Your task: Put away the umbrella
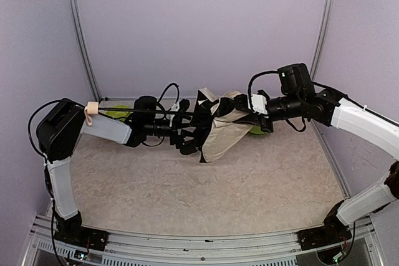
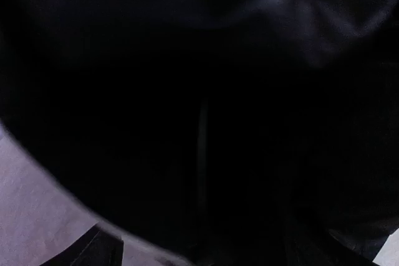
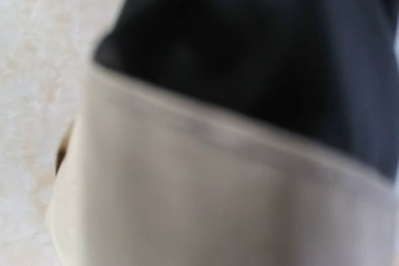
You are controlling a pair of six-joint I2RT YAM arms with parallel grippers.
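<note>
Seen from above, the light is soft and even and the view sharp, with only faint shadow beneath the umbrella (image 1: 219,134) between the left claw (image 1: 186,138) and the right claw (image 1: 252,115). Directly ahead of the left claw the fabric (image 2: 199,91) is near-black and underexposed. Against the right claw it is wholly out of focus.

Half-folded umbrella (image 1: 219,130), cream-beige canopy crumpled (black underside showing), sideways over the bench (image 1: 187,185) rear middle, wooden knob (image 1: 91,112) leftward.
</note>
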